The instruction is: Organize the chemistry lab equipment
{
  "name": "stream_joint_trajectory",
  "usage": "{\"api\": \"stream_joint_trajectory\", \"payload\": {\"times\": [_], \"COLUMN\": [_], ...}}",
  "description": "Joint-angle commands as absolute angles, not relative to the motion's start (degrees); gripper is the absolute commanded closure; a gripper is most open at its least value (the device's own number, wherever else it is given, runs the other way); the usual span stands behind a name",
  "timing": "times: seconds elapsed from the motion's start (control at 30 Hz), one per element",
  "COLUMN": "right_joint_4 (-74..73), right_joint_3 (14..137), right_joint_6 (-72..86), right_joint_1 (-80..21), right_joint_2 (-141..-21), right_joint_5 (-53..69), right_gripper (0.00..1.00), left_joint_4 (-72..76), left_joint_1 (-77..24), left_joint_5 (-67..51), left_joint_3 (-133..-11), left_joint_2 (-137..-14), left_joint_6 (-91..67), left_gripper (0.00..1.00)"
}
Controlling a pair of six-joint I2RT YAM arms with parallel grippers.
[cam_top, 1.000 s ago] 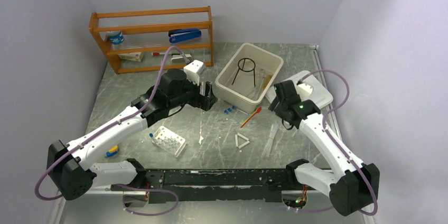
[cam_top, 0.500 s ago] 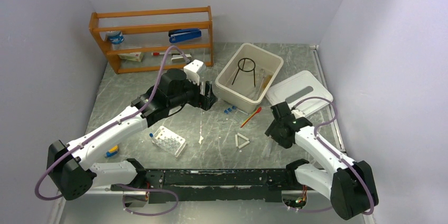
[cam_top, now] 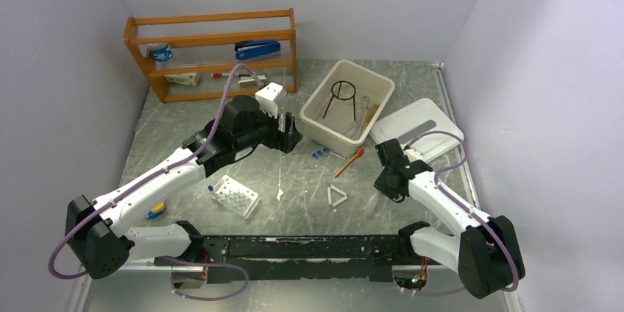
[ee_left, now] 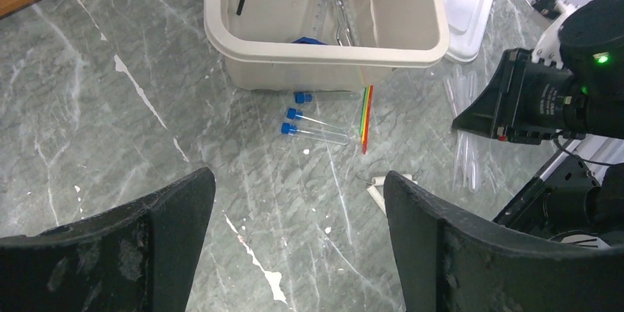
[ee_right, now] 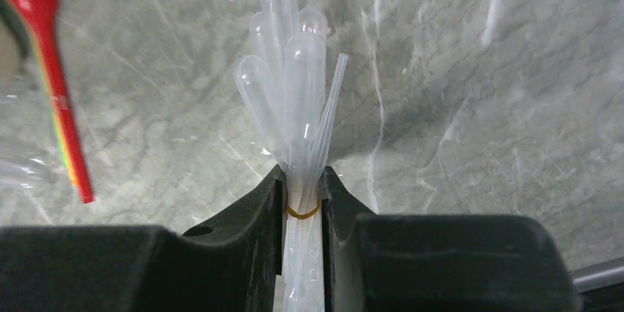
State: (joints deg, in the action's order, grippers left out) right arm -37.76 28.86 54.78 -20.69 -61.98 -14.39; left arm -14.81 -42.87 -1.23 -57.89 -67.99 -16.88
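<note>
A: What's the right gripper (ee_right: 302, 183) doing?
B: It's pinching the clear tubes (ee_right: 291, 84), a bundle w/ a yellow band (ee_right: 303, 211) round it. Fingers are pressing in on both sides right at the band. Bulb ends are sticking out past the tips, over the marble table (ee_right: 478, 69). Can't tell if the bundle's touching the top.
A: And the left gripper (ee_left: 294, 187)?
B: Jaws are standing wide apart, nothing btw them. It's hovering over the table just left of the beige bin (ee_left: 324, 54), w/ the blue-capped vials (ee_left: 320, 133) off to its right.
A: Where are those lying?
B: Three of them, flat on the table, right by the bin's wall. Red-bulb pipette (ee_left: 365, 117) is lying next to them, also outside the bin.
A: Anything in the bin?
B: Black wire tripod (cam_top: 342, 95) is standing in it, plus thin bits I can't make out.
A: Rest of the kit?
B: White triangle (cam_top: 338, 196) is sitting mid-front, btw the two arms. White holed rack (cam_top: 235, 196) is lying left of it, nr the left arm, w/ one blue cap showing at its end. Lid (cam_top: 434, 117) is resting flat just right of the bin.
</note>
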Motion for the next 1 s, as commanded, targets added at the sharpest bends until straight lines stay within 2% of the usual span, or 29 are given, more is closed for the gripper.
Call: {"api": "stream_joint_trajectory", "payload": {"times": [0.0, 0.2, 0.43, 0.7, 0.97], "right_joint_4": [-40.1, -42.6, -38.3, -28.2, -23.7], "right_joint_3": [34.6, 45.6, 57.5, 66.0, 68.0], "right_joint_6": [53.6, 49.1, 44.0, 40.6, 43.2], "right_joint_1": [-20.7, -20.7, -20.7, -20.6, -20.7], "right_joint_2": [-59.3, -57.0, -60.0, -69.3, -80.4], "right_joint_5": [-20.2, -25.0, -21.7, -17.2, -17.4], "right_gripper": [0.8, 0.79, 0.76, 0.75, 0.75], "left_joint_4": [-12.9, -12.6, -12.4, -12.9, -12.5], "left_joint_1": [-42.6, -42.6, -42.6, -42.6, -42.6], "left_joint_5": [-0.1, -0.1, 2.6, 2.7, 3.0], "left_joint_3": [-58.3, -57.6, -57.3, -57.6, -57.0], "left_joint_2": [-66.9, -66.0, -65.1, -65.5, -65.1], "left_joint_6": [-17.1, -16.9, -16.6, -16.6, -17.0], "left_gripper": [0.12, 0.12, 0.12, 0.12, 0.12]}}
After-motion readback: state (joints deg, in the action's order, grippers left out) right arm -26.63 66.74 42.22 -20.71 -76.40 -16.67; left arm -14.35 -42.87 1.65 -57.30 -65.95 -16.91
